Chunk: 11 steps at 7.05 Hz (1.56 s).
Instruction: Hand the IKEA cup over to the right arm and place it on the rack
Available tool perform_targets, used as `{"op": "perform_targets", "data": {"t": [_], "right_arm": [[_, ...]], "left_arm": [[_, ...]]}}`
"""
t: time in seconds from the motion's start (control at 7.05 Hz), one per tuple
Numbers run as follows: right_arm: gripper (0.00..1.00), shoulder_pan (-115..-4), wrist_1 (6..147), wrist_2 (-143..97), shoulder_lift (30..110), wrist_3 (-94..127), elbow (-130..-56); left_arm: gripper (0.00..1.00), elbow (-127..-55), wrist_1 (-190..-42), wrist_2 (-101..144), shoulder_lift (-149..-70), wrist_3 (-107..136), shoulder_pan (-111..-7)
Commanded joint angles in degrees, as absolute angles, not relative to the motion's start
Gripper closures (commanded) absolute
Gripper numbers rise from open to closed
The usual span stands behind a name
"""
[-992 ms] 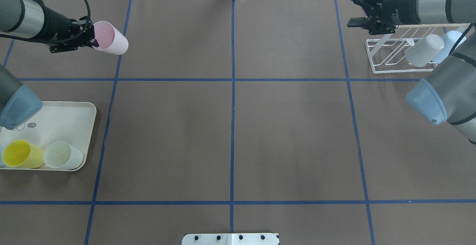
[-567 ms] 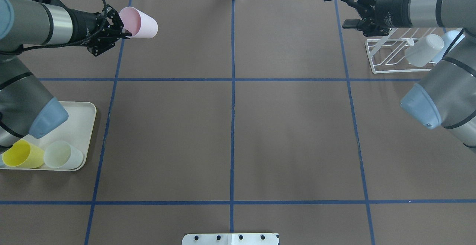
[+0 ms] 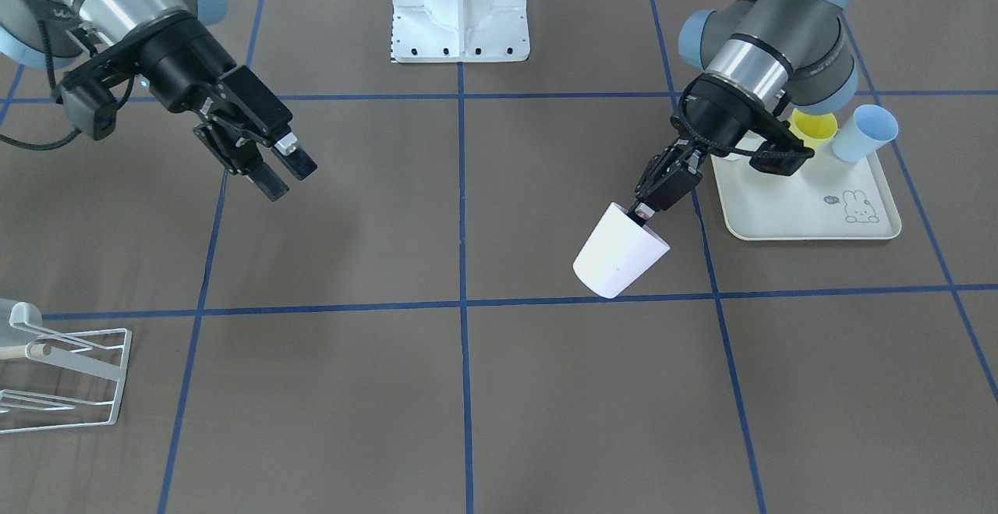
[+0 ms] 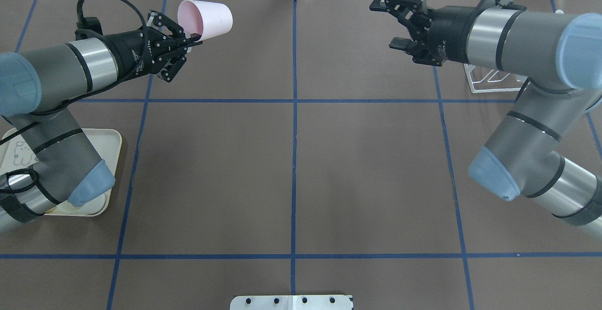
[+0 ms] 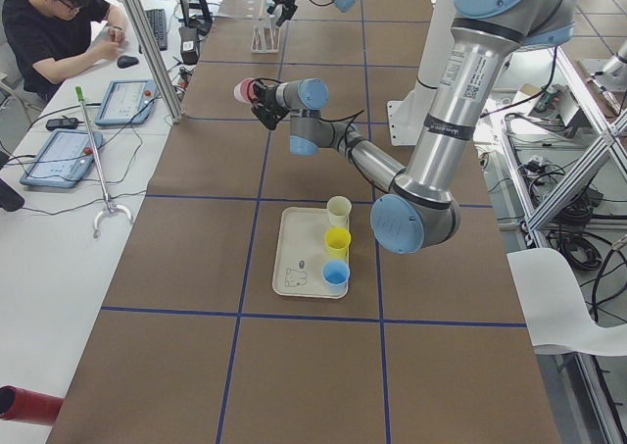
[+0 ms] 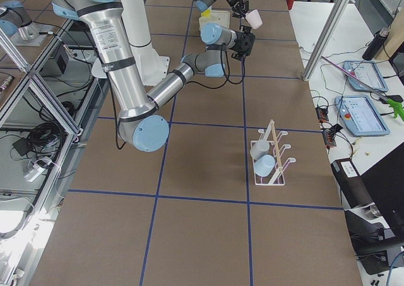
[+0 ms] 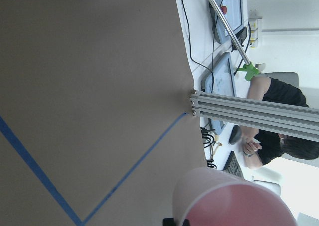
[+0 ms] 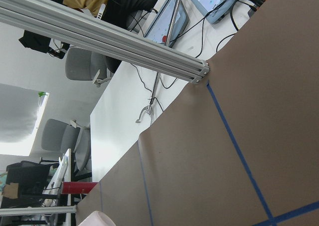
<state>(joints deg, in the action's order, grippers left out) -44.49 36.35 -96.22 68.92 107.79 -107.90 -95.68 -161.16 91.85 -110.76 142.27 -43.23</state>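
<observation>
The pink IKEA cup (image 4: 205,17) hangs in the air over the far left part of the table, lying on its side with its mouth toward the left arm. My left gripper (image 4: 194,36) is shut on the cup's rim, also seen in the front-facing view (image 3: 641,215) above the cup (image 3: 620,251). The right arm's gripper (image 4: 384,24) is open and empty, well to the cup's right, pointing toward it. The white wire rack (image 6: 271,163) stands at the far right with two cups on it. In the overhead view the right arm hides most of the rack (image 4: 494,83).
A cream rabbit-print tray (image 3: 811,202) by the left arm's base holds a white cup, a yellow cup (image 3: 811,125) and a blue cup (image 3: 861,132). Blue tape lines grid the brown table. A person (image 5: 59,32) sits at a desk beyond the table's far edge.
The left arm has carried the pink cup to the right, toward the table's middle. The right gripper has moved left, away from the rack, and has stayed open.
</observation>
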Motion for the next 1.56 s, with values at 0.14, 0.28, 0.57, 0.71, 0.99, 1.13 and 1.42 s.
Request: {"op": "perform_targets", "data": {"t": [0.14,0.28,0.57,0.71,0.99,1.13,1.42], "right_arm": [[0.00,-38.42,33.05,-85.80,65.32,114.17,-107.23],[0.00,-37.54,32.96,-84.74,63.39,116.43,-106.88],[0.00,-35.95,32.96,-82.28,61.01,116.72,-106.44],[0.00,-35.95,32.96,-82.35,61.00,116.63,-106.44],[0.00,-35.60,32.87,-82.09,60.91,116.63,-106.26],[0.00,-35.42,32.87,-82.09,60.82,116.63,-106.00],[0.00,-35.25,32.87,-82.09,60.82,116.63,-106.00]], "left_arm": [[1.00,-90.00,-179.89,89.65,-112.66,152.05,-42.11],[1.00,-90.00,-180.09,88.95,-115.81,152.14,-40.62],[1.00,-89.82,-180.35,82.03,-118.73,151.96,-35.27],[1.00,-90.00,-181.40,81.92,-118.83,152.05,-34.98],[1.00,-89.56,-184.31,80.78,-119.26,151.96,-33.85],[1.00,-88.60,-184.48,79.64,-120.66,151.88,-32.88],[1.00,-87.89,-184.40,78.22,-122.25,151.88,-30.94]]}}
